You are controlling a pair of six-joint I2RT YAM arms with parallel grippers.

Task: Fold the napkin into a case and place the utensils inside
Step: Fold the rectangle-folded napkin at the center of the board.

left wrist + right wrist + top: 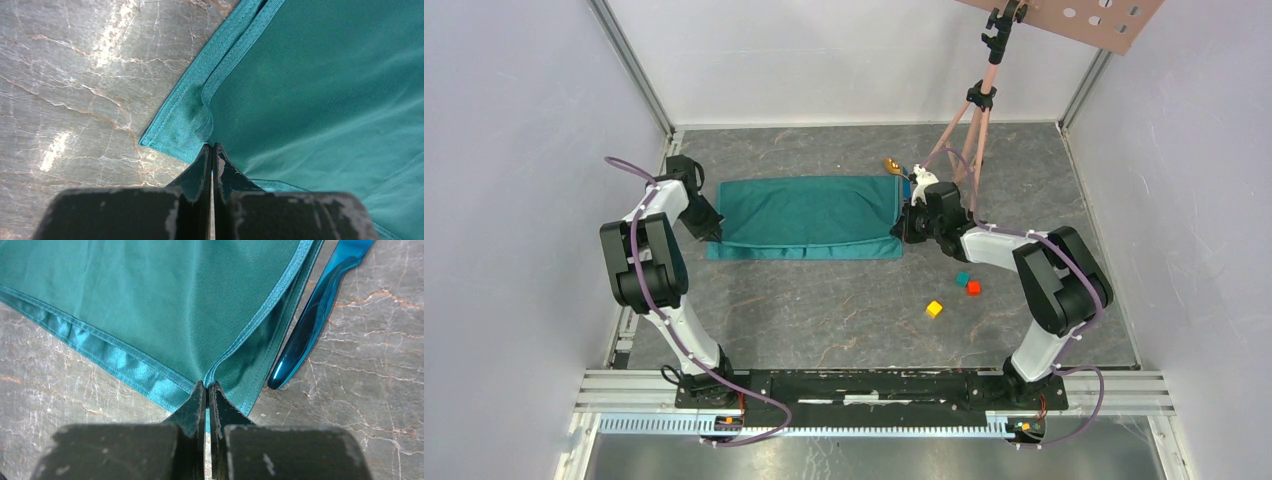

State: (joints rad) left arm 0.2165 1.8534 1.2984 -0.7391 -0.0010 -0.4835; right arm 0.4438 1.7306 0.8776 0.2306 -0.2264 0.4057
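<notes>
The teal-green napkin (804, 215) lies folded on the grey table, its top layer drawn toward the near edge over a strip of lower layer (804, 250). My left gripper (711, 229) is shut on the top layer at the left end, where the cloth (310, 90) puckers at its tips (212, 146). At the right end, my right gripper (903, 228) is shut on the hem (250, 325), which runs into the tips (206, 384). The blue knife (312, 320) lies just right of the napkin. Beyond the far right corner the gold spoon (890, 166) rests on the table.
Three small cubes sit near the right arm: teal (962, 279), red (973, 288) and yellow (934, 309). A pink tripod (969, 130) stands at the back right, close behind the right wrist. White walls enclose the table on three sides.
</notes>
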